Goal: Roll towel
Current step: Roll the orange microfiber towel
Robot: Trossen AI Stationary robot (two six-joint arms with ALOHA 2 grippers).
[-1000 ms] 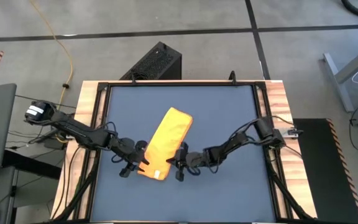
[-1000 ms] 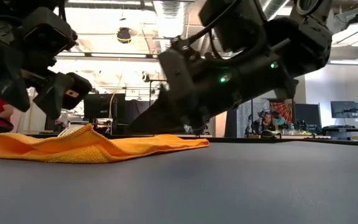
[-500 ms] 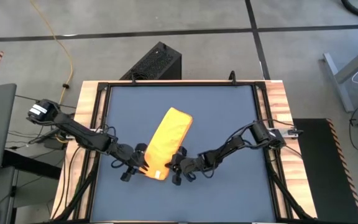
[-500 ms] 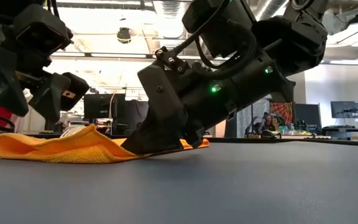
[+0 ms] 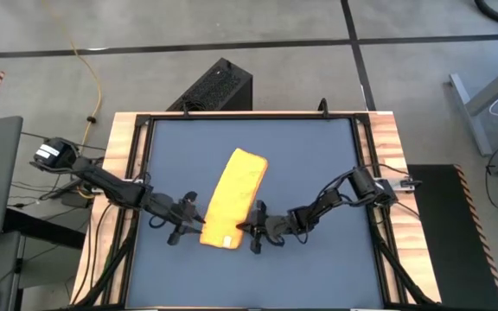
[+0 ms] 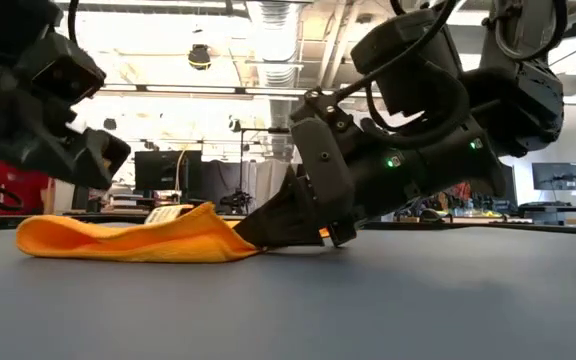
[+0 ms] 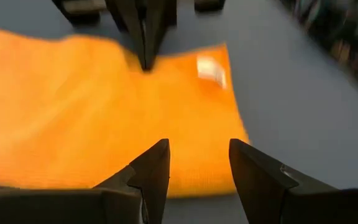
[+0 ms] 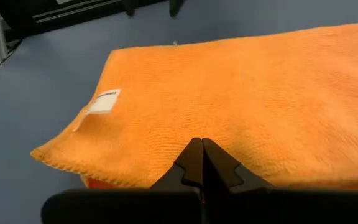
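Right gripper point(image 5: 255, 226) is seen at the near-right edge of the towel point(image 5: 233, 198), low on the tabletop point(image 5: 318, 155). In the right wrist view its fingers point(image 8: 202, 163) are pressed together tip to tip at the towel's edge, with no gap between them. Whether fabric is pinched between the tips cannot be told; in the low view the tips point(image 6: 258, 232) meet the towel's edge just above the table surface.

Left gripper point(image 5: 185, 223) is placed at the towel's near-left edge, opposite the right gripper, with the towel's near end between the two. In the left wrist view its fingers point(image 7: 151, 168) are parted with a clear gap, hovering over the towel edge; nothing is held.

The towel point(image 7: 98, 112) is laid flat as a long folded strip, diagonal on the tabletop, near end between the grippers, far end pointing toward the table's far side. A small white tag point(image 8: 102, 101) is seen on top near the towel's near corner. In the low view the towel point(image 6: 128, 237) is seen slightly humped at the right gripper's side, with the left gripper point(image 6: 68, 150) above its other end.

Beyond the towel's far end, past the table edge, a black box point(image 5: 214, 86) is seen on the floor.
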